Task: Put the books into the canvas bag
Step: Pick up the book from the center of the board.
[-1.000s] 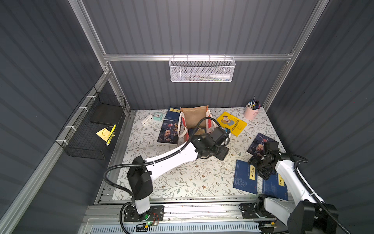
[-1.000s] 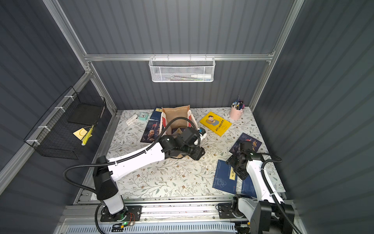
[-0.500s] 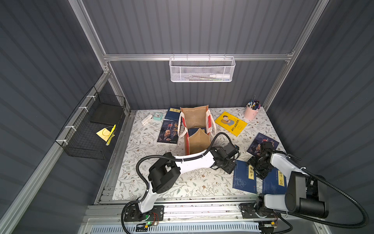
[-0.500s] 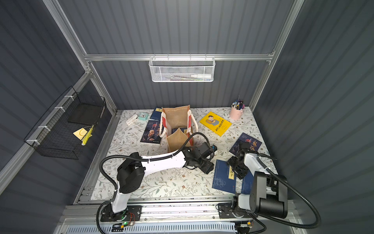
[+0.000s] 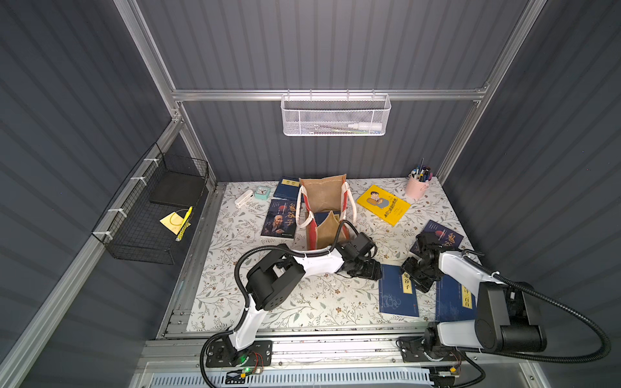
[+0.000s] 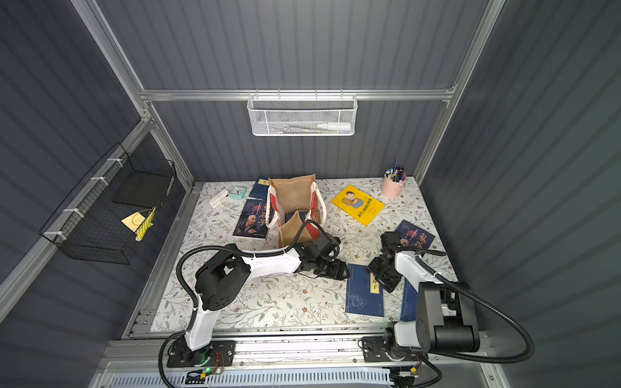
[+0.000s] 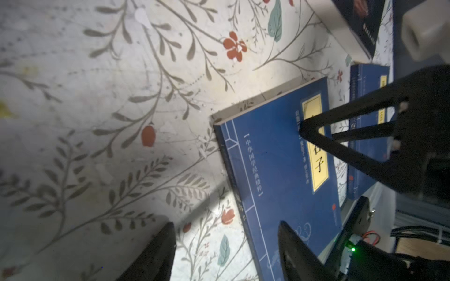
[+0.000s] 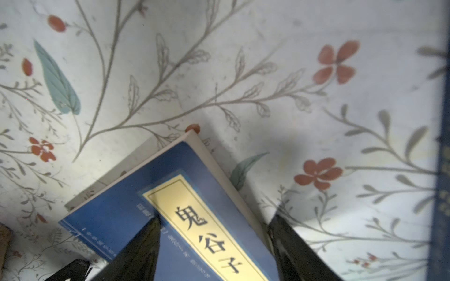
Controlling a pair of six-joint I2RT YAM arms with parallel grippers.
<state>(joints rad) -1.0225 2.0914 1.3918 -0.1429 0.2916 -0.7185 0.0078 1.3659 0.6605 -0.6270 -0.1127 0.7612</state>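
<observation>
Two end effectors meet at one blue book (image 5: 398,295), which lies flat on the tabletop (image 5: 319,302) near the front, to the right of the bag (image 5: 322,198) and not touching it. The left end effector (image 7: 226,233) has its jaws spread: one finger is over the tabletop, the other over the cover near the spine. It holds nothing. The right end effector (image 8: 215,219) is spread too. One fingertip (image 7: 306,127) touches the yellow label (image 7: 316,146), and the other stands beside the book's edge. The bag stands upright and open, with a navy book (image 5: 321,216) inside. Five more books (image 5: 279,220) lie around on the tabletop. The pink cup (image 5: 416,189) holds pens. The wire basket (image 5: 141,252) holds a yellow sheet (image 5: 171,221), and the mesh basket (image 5: 336,117) holds a white tube (image 5: 364,126).
</observation>
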